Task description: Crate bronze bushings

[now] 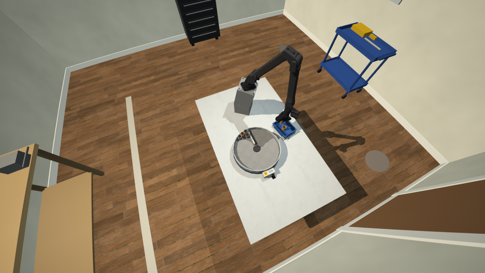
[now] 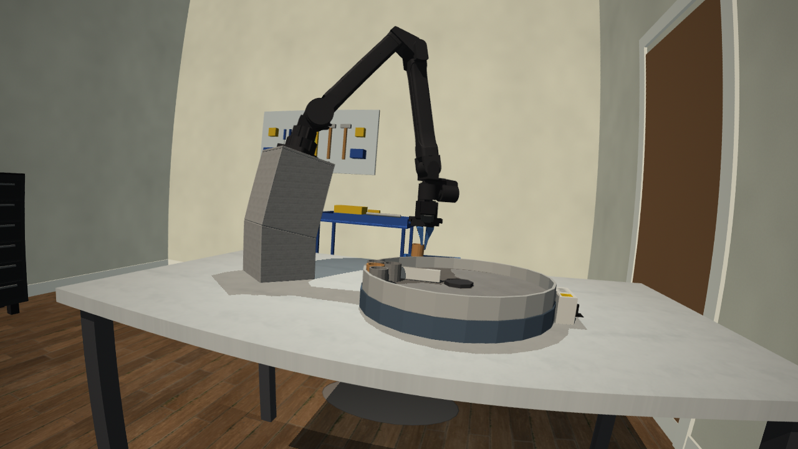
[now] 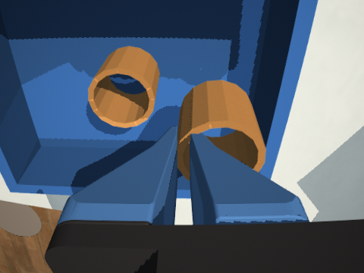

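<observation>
- Top: counter (image 1: 288, 203) (image 2: 167, 323), bearing blue crate (image 1: 290, 135) (image 3: 53, 98) and turning table (image 1: 264, 159) (image 2: 457, 307).
- Top: one bronze bushing (image 1: 242, 133) (image 2: 374, 264) among steel bushings (image 1: 239, 137) (image 2: 394, 272), on turning table.
- Exterior: end effector (image 1: 282, 119) (image 2: 424, 243) (image 3: 183, 137), pointing down, clenched on held bushing (image 2: 417, 249) (image 3: 224, 106), bronze.
- Wrist: held bushing, gripped by its wall, one fingertip inside the bore; above crate.
- Wrist: second bronze bushing (image 1: 284, 127) (image 3: 136, 61), inside crate.

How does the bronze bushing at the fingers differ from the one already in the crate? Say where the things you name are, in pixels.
The held bushing (image 2: 418, 249) (image 3: 221, 104) has its wall pinched between the gripper's fingertips; the crate bushing (image 1: 284, 127) (image 3: 133, 62) is free of them.
The held bushing is up off the crate floor, while the crate bushing rests on it.
Both are hollow, open-ended bronze cylinders.
</observation>
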Controlling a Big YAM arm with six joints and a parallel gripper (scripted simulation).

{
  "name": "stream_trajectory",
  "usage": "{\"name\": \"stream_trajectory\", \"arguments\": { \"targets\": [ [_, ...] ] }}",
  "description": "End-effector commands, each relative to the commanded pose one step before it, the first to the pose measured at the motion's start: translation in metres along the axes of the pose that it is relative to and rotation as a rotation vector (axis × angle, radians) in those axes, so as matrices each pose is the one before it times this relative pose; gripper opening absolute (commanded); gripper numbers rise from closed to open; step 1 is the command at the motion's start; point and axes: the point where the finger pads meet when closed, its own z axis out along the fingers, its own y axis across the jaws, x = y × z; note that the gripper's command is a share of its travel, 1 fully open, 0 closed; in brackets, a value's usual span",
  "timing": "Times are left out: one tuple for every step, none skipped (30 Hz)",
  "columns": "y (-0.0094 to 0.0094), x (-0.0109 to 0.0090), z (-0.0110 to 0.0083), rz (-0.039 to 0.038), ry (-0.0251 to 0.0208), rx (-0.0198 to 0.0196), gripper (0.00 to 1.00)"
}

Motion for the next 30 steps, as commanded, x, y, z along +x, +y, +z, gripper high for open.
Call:
{"name": "stream_trajectory", "arguments": {
  "targets": [
    [0.00441,0.00246,-0.00153,0.00345,0.00014,-0.01453,0.0],
    [0.0,0.0,0.0,0.0,0.0,0.00001,0.0],
    [0.00001,0.0,0.0,0.0,0.00001,-0.00002,0.0],
    [0.0,0.0,0.0,0.0,0.0,-0.00001,0.0],
    [-0.00001,0.0,0.0,0.0,-0.00001,0.00002,0.0],
    [0.0,0.0,0.0,0.0,-0.00001,0.00001,0.0],
    [0.00001,0.0,0.0,0.0,0.00001,-0.00002,0.0],
    [0.0,0.0,0.0,0.0,0.0,0.0,0.0],
    [0.0,0.0,0.0,0.0,0.0,0.0,0.0],
    [-0.00001,0.0,0.0,0.0,0.0,0.00001,0.0],
    [0.0,0.0,0.0,0.0,0.0,-0.00001,0.0],
    [0.0,0.0,0.0,0.0,0.0,-0.00001,0.0],
    [0.0,0.0,0.0,0.0,0.0,0.00001,0.0],
    [0.0,0.0,0.0,0.0,0.0,0.00001,0.0],
    [0.0,0.0,0.0,0.0,0.0,-0.00001,0.0],
    [0.0,0.0,0.0,0.0,0.0,-0.00001,0.0],
    [-0.00002,-0.00001,0.00004,0.0,-0.00002,0.00004,0.0],
    [-0.0001,-0.00005,0.00026,0.00001,-0.00011,0.00027,0.0],
    [-0.00025,-0.00012,0.00068,0.00004,-0.00027,0.00067,0.0],
    [-0.00047,-0.00021,0.00126,0.00007,-0.0005,0.00124,0.0],
    [-0.00075,-0.00034,0.00198,0.00011,-0.00079,0.00196,0.0],
    [0.00022,0.00015,0.00131,-0.00006,0.00028,-0.00057,0.0],
    [0.00091,0.00054,0.00039,-0.00019,0.00069,-0.00153,0.0],
    [0.00113,0.00068,0.00049,-0.00037,0.00087,-0.00191,0.0],
    [0.0,0.0,0.0,0.0,0.0,0.0,0.0],
    [0.0,0.0,0.0,0.0,0.0,0.0,0.0],
    [0.00716,0.00365,-0.00555,-0.00219,0.00766,-0.01813,0.0],
    [-0.00197,-0.00076,0.00434,0.00032,-0.00273,0.00682,0.0],
    [-0.0025,-0.00088,0.00347,-0.00026,-0.00256,0.00642,0.0],
    [-0.00023,0.00027,0.00116,-0.00034,0.00005,0.00021,0.0]
  ]
}}
